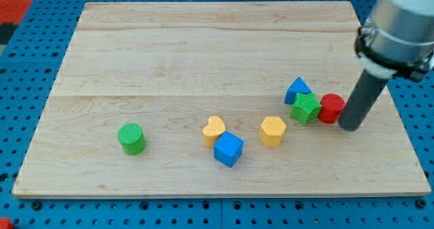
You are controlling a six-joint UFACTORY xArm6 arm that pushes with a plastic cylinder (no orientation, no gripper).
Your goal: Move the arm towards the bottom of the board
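Note:
My tip rests on the wooden board at the view's right, just right of the red cylinder, touching or nearly touching it. Left of the red cylinder sits a green star-shaped block, with a blue triangular block just above it. A yellow hexagonal block lies lower left of these. A yellow heart block and a blue cube sit together near the middle bottom. A green cylinder stands alone at the lower left.
The board lies on a blue perforated table. The arm's grey body hangs over the board's upper right corner. The board's bottom edge runs below the blocks.

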